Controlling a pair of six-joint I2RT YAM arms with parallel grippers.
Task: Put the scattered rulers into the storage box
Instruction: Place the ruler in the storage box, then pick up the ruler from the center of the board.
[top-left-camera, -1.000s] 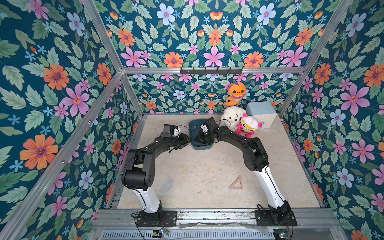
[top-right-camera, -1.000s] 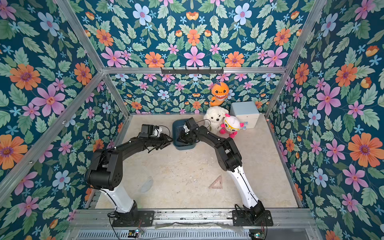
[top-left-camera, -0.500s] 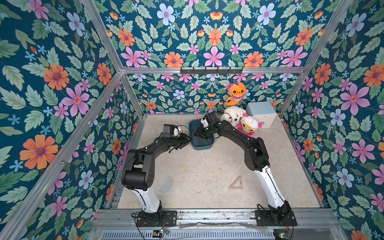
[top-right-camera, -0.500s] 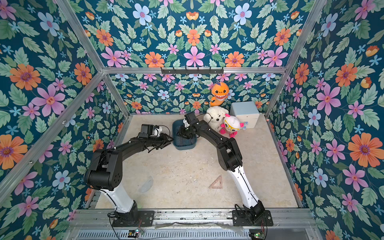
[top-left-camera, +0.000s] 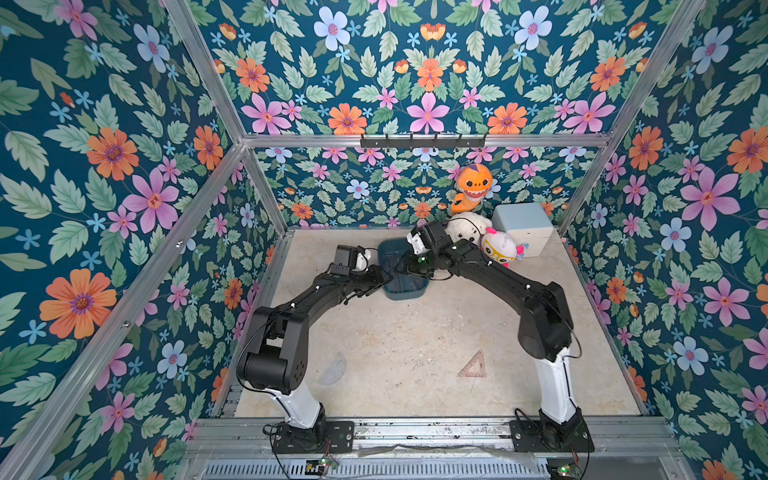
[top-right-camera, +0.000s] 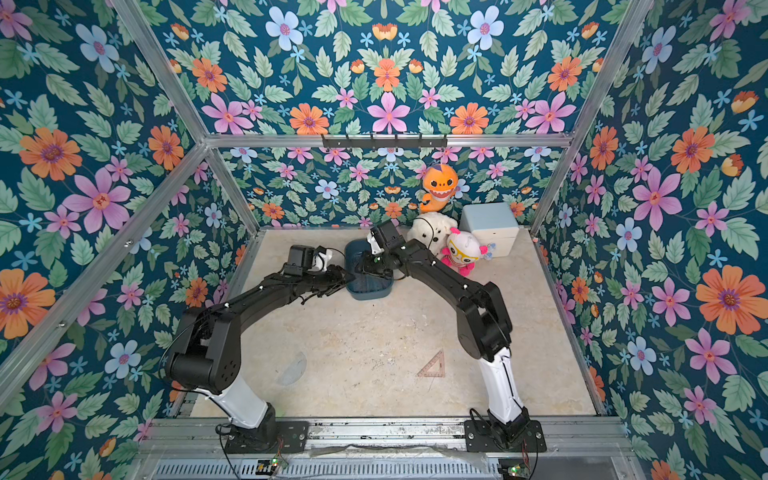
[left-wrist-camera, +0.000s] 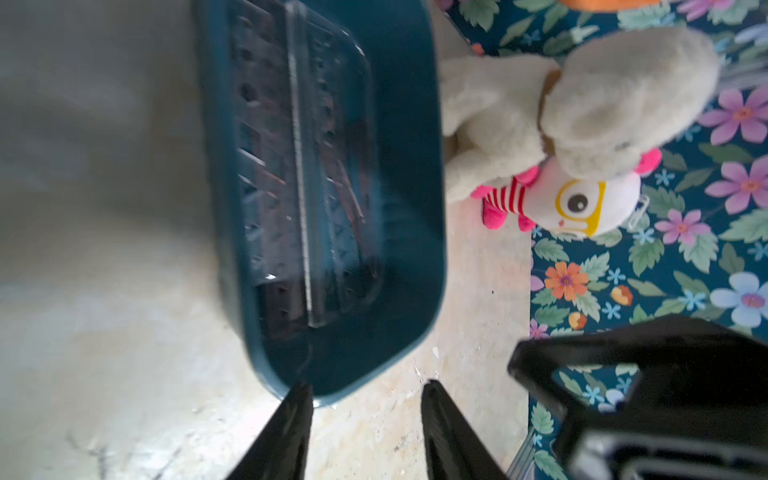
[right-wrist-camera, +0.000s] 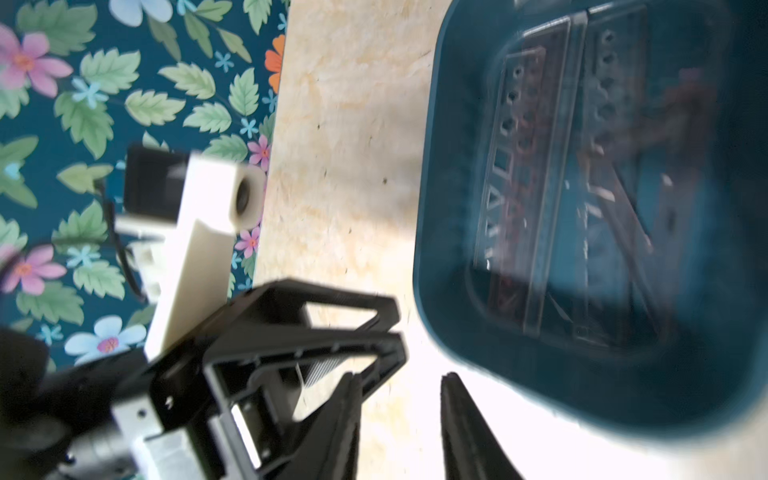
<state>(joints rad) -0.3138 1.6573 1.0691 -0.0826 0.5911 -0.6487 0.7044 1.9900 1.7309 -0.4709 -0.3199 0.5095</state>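
The dark teal storage box stands at the back middle of the floor, seen in both top views. Clear and pinkish straight rulers lie flat inside it, also visible in the right wrist view. A pinkish triangular set square lies on the floor at the front right. A clear semicircular protractor lies at the front left. My left gripper is open and empty at the box's left rim. My right gripper is open and empty, just outside the box wall.
An orange plush, a white plush and a pink-and-white plush crowd the back right beside a pale blue cube container. Flowered walls close in three sides. Both arms arch over the floor's middle.
The right gripper's jaws have widened and its wrist has shifted. The left arm has hardly moved.
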